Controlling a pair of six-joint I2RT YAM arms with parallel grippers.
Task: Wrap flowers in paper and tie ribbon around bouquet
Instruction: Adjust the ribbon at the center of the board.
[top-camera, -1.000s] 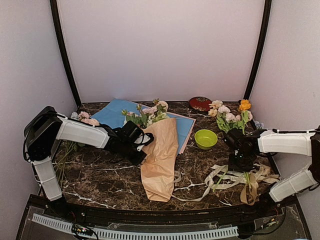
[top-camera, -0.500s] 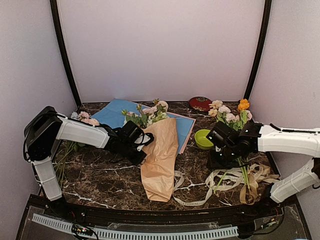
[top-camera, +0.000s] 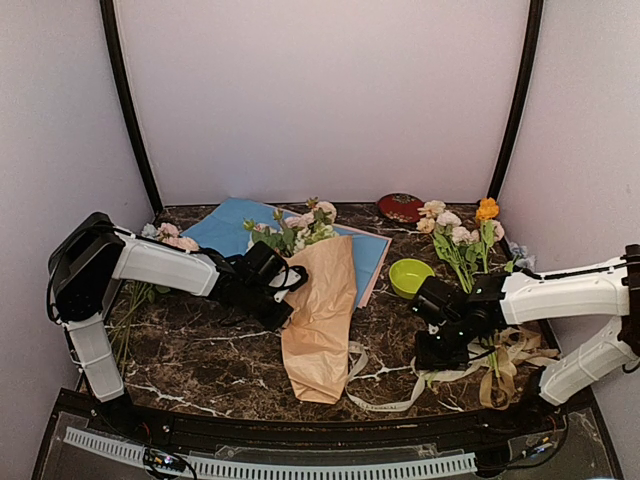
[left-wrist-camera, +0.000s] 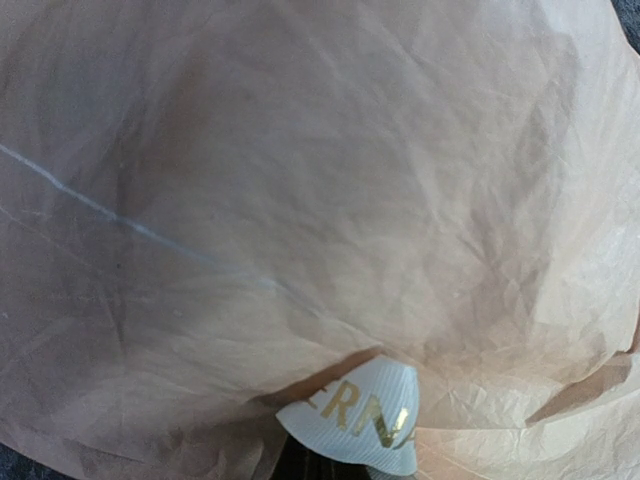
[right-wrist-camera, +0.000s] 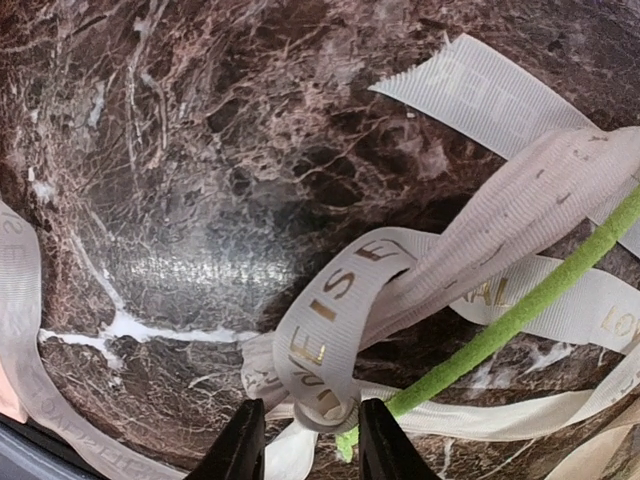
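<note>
From above, the left claw (top-camera: 281, 308) has its tips hidden against the paper (top-camera: 322, 300), and the flowers (top-camera: 300, 228) lose their stems inside it. In the left wrist view the paper fills the frame and the fingers show only in part. A curl of ribbon (left-wrist-camera: 355, 415) is cut off at the lower edge, its gold lettering incomplete. The right claw (right-wrist-camera: 312, 440) shows only fingertips at its view's lower edge.

Soft, even light from above.
Sharp overhead, with faint diffuse shade on the table (top-camera: 200, 360). Close and slightly soft at the left wrist, dim and greyish over the left of the paper (left-wrist-camera: 300, 180). Crisp on the ribbon (right-wrist-camera: 330, 310) at the right wrist, with a pale glare patch on the marble.
</note>
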